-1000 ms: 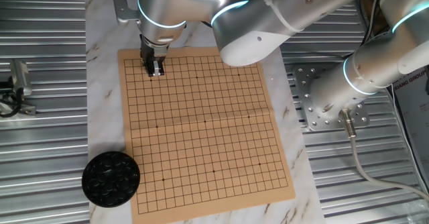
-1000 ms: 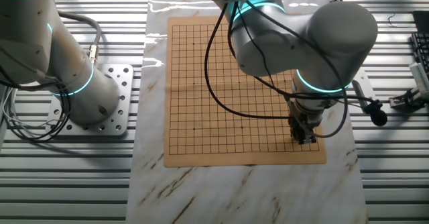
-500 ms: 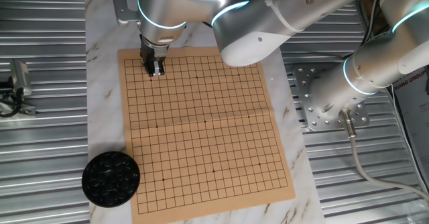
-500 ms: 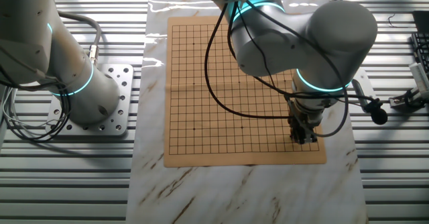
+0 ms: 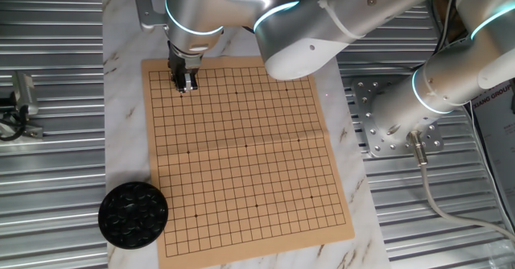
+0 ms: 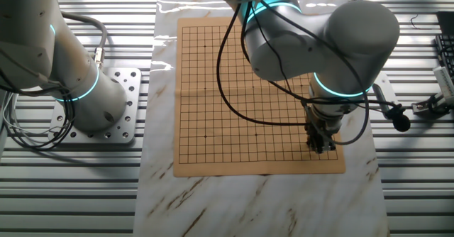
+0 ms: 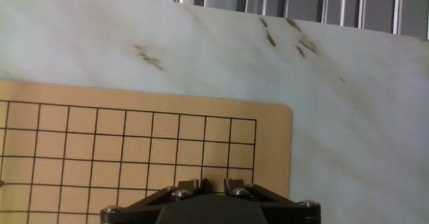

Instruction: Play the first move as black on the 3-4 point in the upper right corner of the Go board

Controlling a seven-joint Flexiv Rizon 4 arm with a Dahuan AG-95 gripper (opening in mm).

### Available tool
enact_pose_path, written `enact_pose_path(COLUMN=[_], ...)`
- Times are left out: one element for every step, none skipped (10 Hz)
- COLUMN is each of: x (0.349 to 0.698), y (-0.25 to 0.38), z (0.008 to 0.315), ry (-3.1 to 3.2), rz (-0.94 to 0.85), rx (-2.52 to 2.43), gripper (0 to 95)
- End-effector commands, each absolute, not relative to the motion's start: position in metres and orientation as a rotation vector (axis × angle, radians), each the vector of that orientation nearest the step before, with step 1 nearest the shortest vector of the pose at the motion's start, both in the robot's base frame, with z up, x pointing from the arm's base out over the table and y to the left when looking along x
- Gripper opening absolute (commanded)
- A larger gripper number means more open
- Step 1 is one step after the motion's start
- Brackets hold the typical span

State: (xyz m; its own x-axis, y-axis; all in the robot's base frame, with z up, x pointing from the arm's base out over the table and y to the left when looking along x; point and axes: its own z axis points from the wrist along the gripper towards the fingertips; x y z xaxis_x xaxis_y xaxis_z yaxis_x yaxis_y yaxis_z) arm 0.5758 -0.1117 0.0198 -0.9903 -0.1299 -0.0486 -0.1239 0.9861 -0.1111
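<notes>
claw (image 5: 186,86) tips hidden, any stone unseen

You have two fixed cameras mounted high, both looking steeply down on the counter (image 5: 121,100) from opposite ends. One fixed view puts the bowl of stones (image 5: 133,213) nearest the lens, arm base on the right. The other fixed view looks from the far end, arm base on the left. Both share the whole Go board (image 5: 241,156) and the claw (image 6: 320,146) over one corner. Your hand view sits close above that board corner (image 7: 268,127), facing down along the fingers, with marble beyond.
</notes>
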Motion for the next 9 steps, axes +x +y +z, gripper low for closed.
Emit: enact_pose_path(x=[0.5759, 0.5765, 0.5768, 0.5766, 0.5762, 0.5759, 0.5755, 0.5753, 0.5755], y=[-0.1110, -0.1101, -0.1095, -0.1086, -0.1077, -0.1070, -0.1060, -0.1049, -0.1037], z=[0.0205, 0.0213, 0.0218, 0.0223, 0.0229, 0.0232, 0.0237, 0.0240, 0.0241], ry=[3.076, 3.075, 3.076, 3.075, 3.076, 3.076, 3.077, 3.079, 3.080], rz=[-0.165, -0.160, -0.159, -0.154, -0.154, -0.154, -0.151, -0.150, -0.150], rx=[-0.194, -0.188, -0.186, -0.181, -0.174, -0.171, -0.168, -0.165, -0.161], gripper=[19.0, 19.0, 19.0, 19.0, 19.0, 38.0, 38.0, 38.0, 38.0])
